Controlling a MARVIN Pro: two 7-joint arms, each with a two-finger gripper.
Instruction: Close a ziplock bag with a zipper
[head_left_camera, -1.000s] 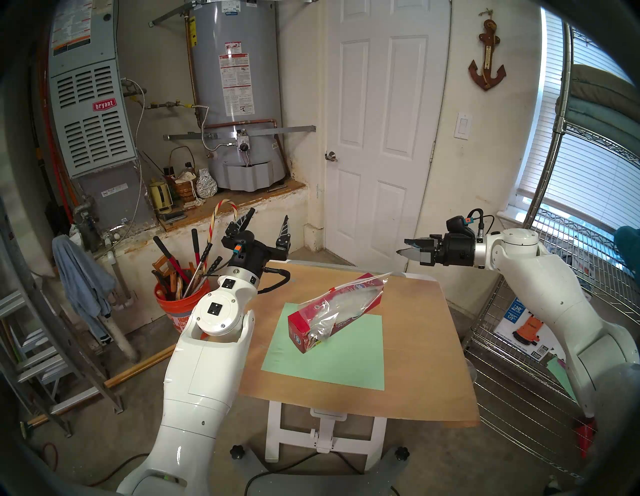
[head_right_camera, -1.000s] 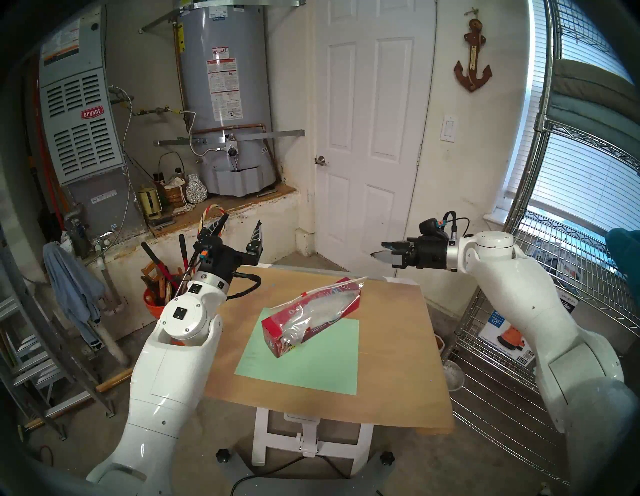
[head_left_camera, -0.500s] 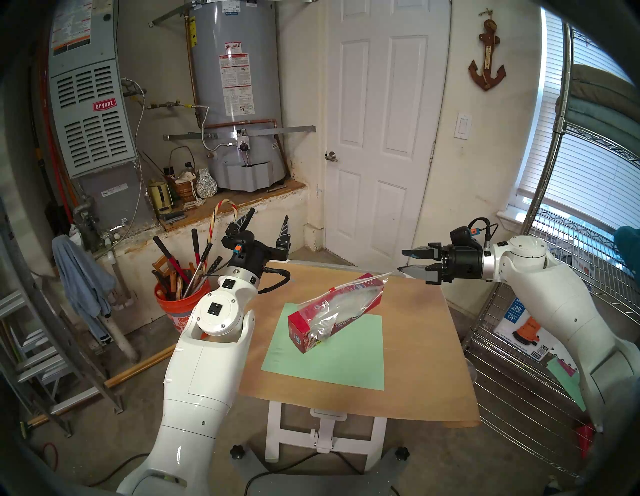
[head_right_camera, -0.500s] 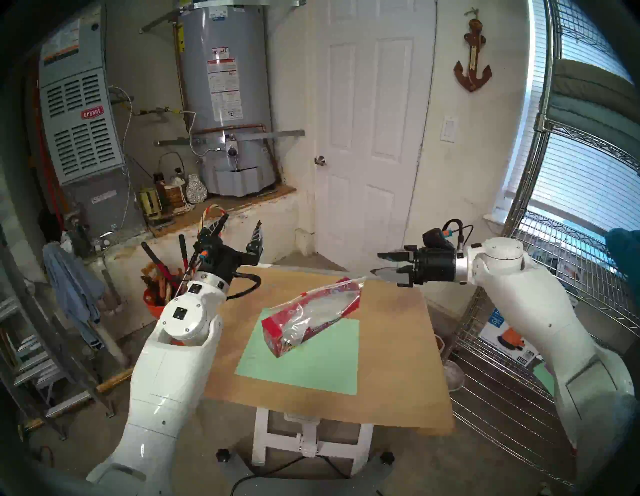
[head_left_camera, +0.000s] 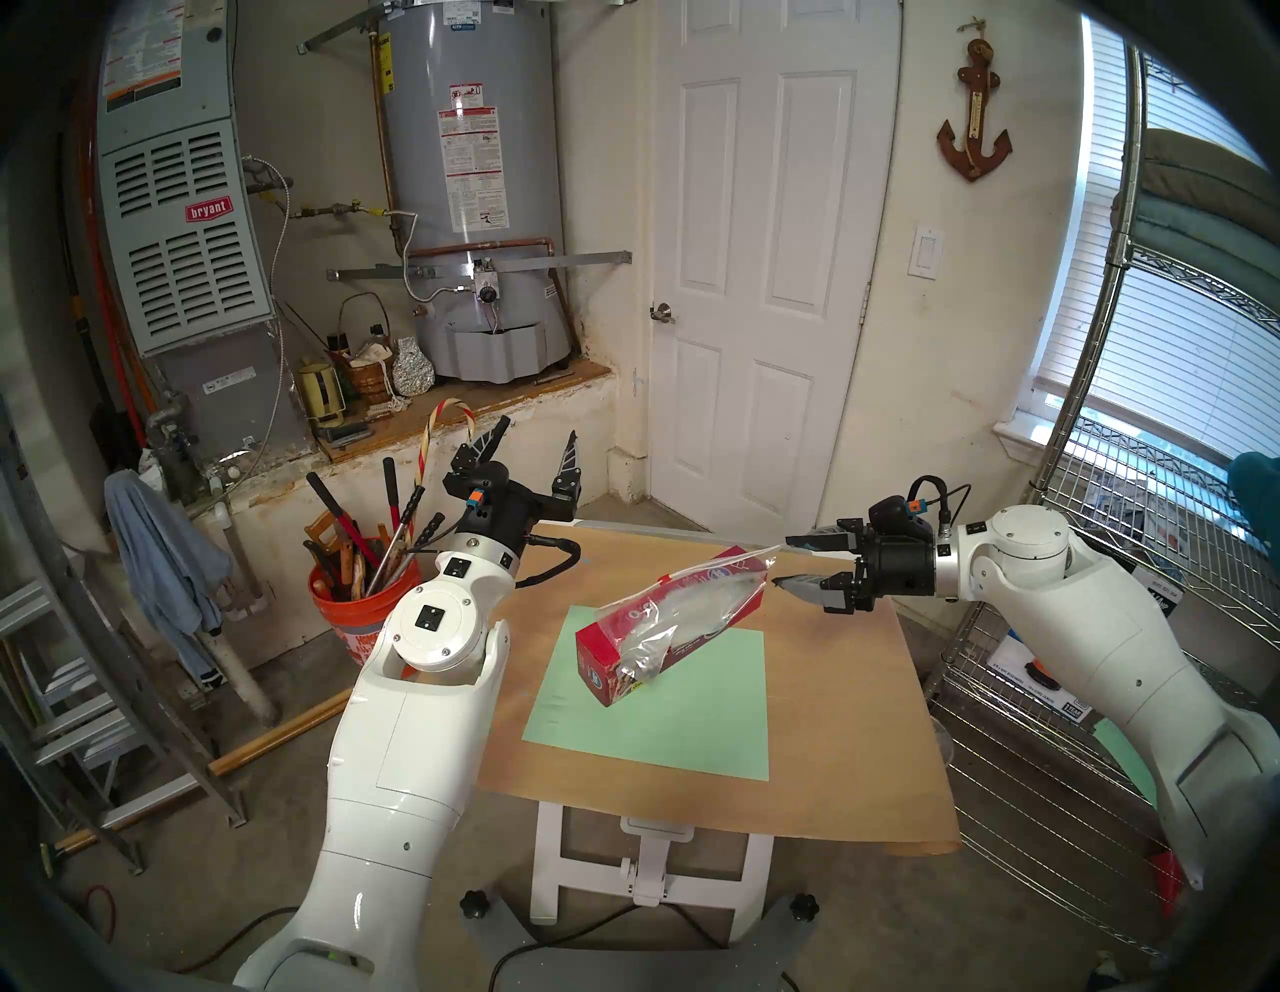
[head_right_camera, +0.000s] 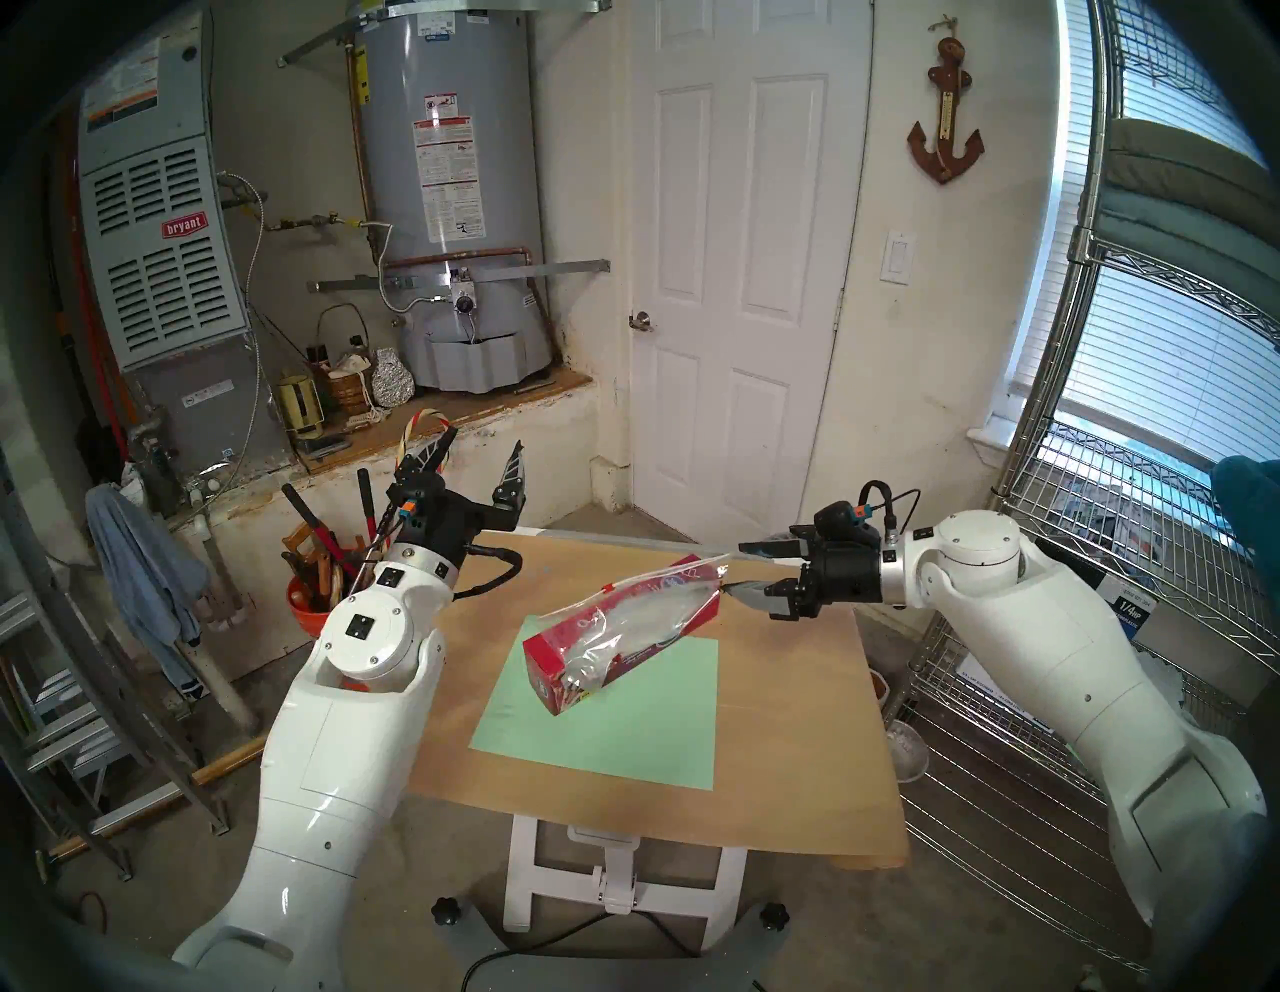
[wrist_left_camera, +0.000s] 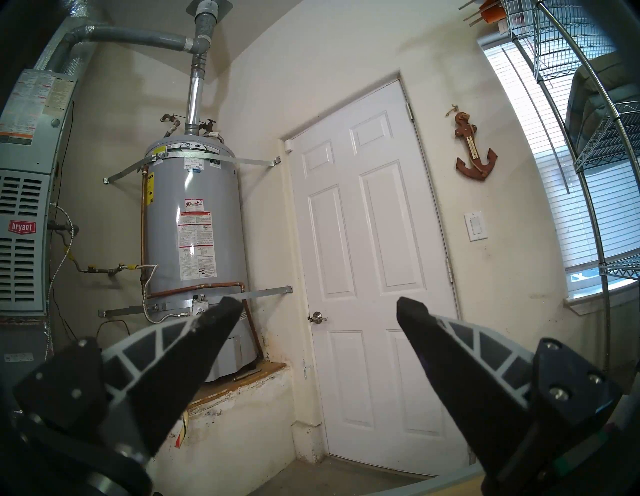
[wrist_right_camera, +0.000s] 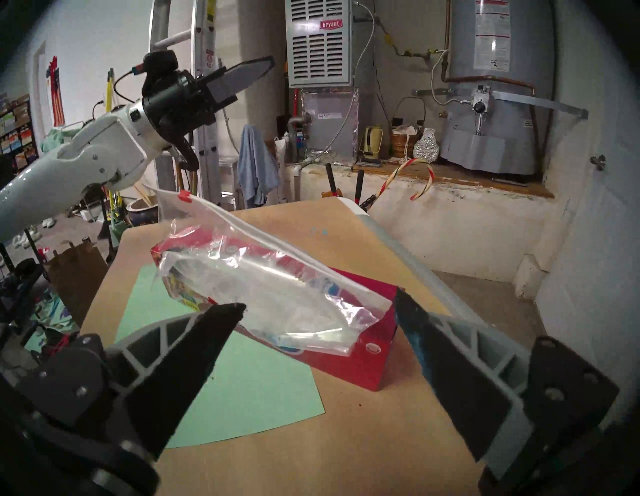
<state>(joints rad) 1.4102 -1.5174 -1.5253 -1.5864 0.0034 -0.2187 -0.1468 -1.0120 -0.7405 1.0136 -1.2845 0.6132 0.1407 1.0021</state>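
The clear ziplock bag (head_left_camera: 686, 609) lies draped over a long red box (head_left_camera: 601, 658) in the middle of the table. Its white zipper (wrist_right_camera: 277, 253) runs along the raised upper edge. The red slider (head_left_camera: 666, 578) sits at the left end of that edge. My right gripper (head_left_camera: 783, 561) hangs open just off the bag's right end, one finger beside the other, and holds nothing. In the right wrist view the bag's near end (wrist_right_camera: 329, 322) shows just beyond the fingertips. My left gripper (head_left_camera: 539, 426) is open and empty. It is raised at the table's far left corner and points up at the wall.
The box rests partly on a green sheet (head_left_camera: 658, 713) on the brown tabletop (head_left_camera: 831, 727). An orange bucket of tools (head_left_camera: 346, 609) stands on the floor to the left. A wire shelf rack (head_left_camera: 1108, 623) stands close on the right, and a white door (head_left_camera: 755, 277) is behind.
My right gripper has come down and to the left, from above the table's far right corner to the bag's right end, and has turned a little. The left arm has not moved.
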